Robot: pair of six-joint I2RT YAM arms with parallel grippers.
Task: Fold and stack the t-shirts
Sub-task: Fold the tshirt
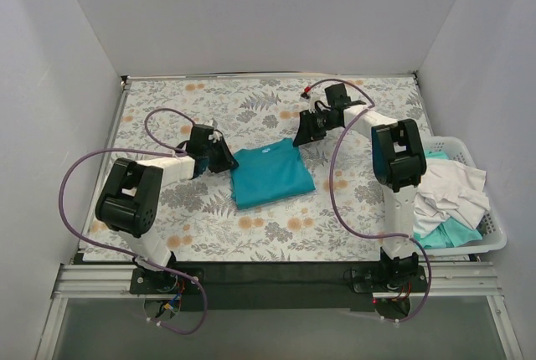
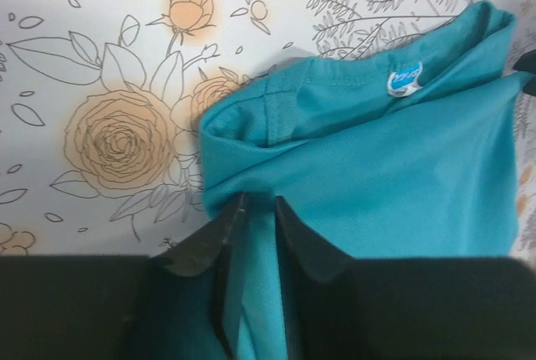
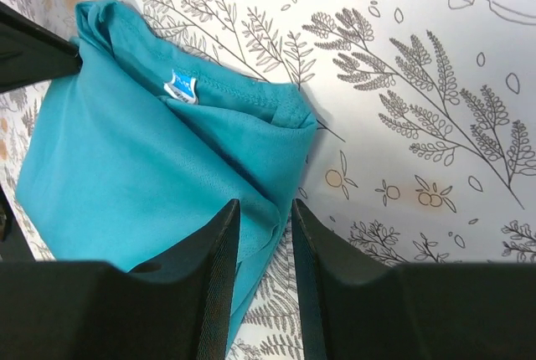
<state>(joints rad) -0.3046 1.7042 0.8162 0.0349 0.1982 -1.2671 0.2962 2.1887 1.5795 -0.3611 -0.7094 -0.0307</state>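
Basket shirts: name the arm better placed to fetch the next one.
Right, probably. The basket sits beside the right arm's base, while the left gripper pinches the teal shirt across the table.

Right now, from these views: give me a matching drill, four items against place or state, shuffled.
1 teal t-shirt
2 basket
3 left gripper
4 neck label

A at the far right, holding white and aqua shirts
B closed on teal cloth
C lying on the floral table
D small, blue and white, at the shirt's neck

Pairs: 1-C, 2-A, 3-B, 4-D
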